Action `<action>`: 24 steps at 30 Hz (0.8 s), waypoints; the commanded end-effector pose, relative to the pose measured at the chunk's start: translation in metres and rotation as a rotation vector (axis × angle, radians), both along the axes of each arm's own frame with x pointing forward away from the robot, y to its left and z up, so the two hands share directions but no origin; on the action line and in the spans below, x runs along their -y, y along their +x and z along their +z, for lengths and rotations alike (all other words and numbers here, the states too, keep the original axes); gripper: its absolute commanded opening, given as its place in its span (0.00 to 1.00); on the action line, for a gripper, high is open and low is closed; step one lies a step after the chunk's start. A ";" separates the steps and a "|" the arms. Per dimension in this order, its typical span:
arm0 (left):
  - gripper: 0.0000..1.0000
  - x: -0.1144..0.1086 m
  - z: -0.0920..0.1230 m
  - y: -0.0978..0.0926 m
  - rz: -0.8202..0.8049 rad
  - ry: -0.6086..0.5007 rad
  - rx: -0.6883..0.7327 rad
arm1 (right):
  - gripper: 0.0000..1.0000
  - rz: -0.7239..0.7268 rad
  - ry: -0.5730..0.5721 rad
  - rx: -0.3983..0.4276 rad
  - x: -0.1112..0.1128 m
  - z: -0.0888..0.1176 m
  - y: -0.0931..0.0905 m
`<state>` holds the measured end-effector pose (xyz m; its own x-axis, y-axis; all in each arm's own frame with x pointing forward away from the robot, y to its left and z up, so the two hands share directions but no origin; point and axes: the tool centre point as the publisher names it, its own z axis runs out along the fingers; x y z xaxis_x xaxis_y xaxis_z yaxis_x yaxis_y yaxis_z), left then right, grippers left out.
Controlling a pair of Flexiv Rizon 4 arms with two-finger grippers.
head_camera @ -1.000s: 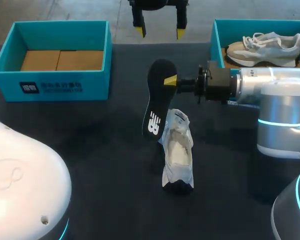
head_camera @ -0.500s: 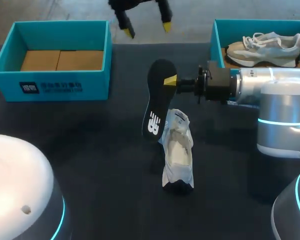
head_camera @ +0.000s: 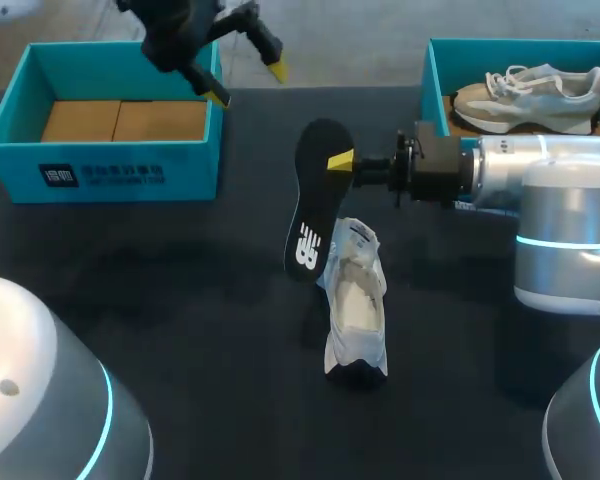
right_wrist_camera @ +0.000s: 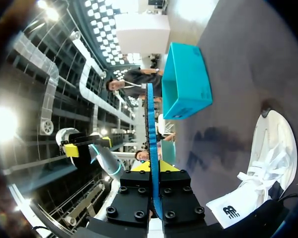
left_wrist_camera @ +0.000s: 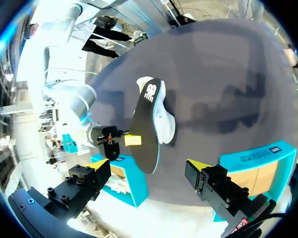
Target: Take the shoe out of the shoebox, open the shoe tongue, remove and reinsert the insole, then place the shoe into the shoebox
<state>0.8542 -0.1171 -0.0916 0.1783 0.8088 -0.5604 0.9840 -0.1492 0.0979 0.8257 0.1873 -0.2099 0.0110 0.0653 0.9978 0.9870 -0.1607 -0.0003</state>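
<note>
A black insole (head_camera: 318, 195) hangs upright above the table's middle, with my right gripper (head_camera: 342, 160) shut on its upper edge. In the right wrist view the insole (right_wrist_camera: 151, 129) shows edge-on between the fingers of that gripper (right_wrist_camera: 153, 169). The white shoe (head_camera: 356, 300) lies on the dark table just below the insole, tongue pulled up; it also shows beside the gripper (right_wrist_camera: 268, 158). My left gripper (head_camera: 248, 84) hangs open at the back left, by the near corner of the teal shoebox (head_camera: 110, 180). From its own view (left_wrist_camera: 149, 166) it looks down on the insole (left_wrist_camera: 146, 131) and shoe (left_wrist_camera: 165, 124).
The teal shoebox at the back left holds brown cardboard (head_camera: 125, 120). A second teal box (head_camera: 432, 75) at the back right holds another grey-white shoe (head_camera: 525, 95). My right arm (head_camera: 550, 190) stretches across the right side of the table.
My left gripper has swung from the back middle leftward to the left box's corner, staying open. The right gripper, insole and shoe have not moved.
</note>
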 end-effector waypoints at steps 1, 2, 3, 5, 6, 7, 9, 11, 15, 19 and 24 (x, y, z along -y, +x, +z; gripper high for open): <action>1.00 -0.011 -0.007 0.000 -0.018 -0.356 -0.003 | 0.00 -0.002 -0.003 0.000 -0.001 0.000 -0.001; 1.00 -0.011 -0.008 0.000 -0.029 -0.378 -0.006 | 0.00 -0.002 -0.003 0.000 -0.001 0.000 -0.001; 1.00 -0.011 -0.008 0.000 -0.036 -0.397 -0.011 | 0.00 -0.002 -0.003 0.000 -0.001 0.000 -0.001; 1.00 -0.012 -0.009 0.001 -0.051 -0.435 -0.009 | 0.00 -0.002 -0.003 0.000 -0.001 0.000 -0.001; 1.00 -0.012 -0.010 0.001 -0.059 -0.454 -0.006 | 0.00 -0.002 -0.003 0.000 -0.001 0.000 -0.001; 1.00 -0.012 -0.011 0.001 -0.059 -0.474 -0.004 | 0.00 -0.002 -0.003 0.000 -0.001 0.000 -0.001; 1.00 -0.014 -0.012 0.003 -0.061 -0.519 0.005 | 0.00 -0.002 -0.003 0.000 -0.001 0.000 -0.001; 1.00 -0.016 -0.013 0.003 -0.074 -0.558 0.018 | 0.00 -0.002 -0.003 0.000 -0.001 0.000 -0.001; 1.00 -0.020 -0.013 0.001 -0.104 -0.629 0.034 | 0.00 -0.002 -0.003 0.000 -0.001 0.000 -0.001; 1.00 -0.022 -0.014 -0.001 -0.137 -0.665 0.020 | 0.00 -0.002 -0.003 0.000 -0.001 0.000 -0.001; 1.00 -0.022 -0.014 -0.001 -0.137 -0.665 0.020 | 0.00 -0.002 -0.003 0.000 -0.001 0.000 -0.001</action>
<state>0.8529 -0.0946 -0.1018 0.2745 0.3408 -0.8992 0.9581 -0.1769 0.2254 0.8255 0.1871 -0.2094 0.0113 0.0664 0.9977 0.9871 -0.1603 -0.0005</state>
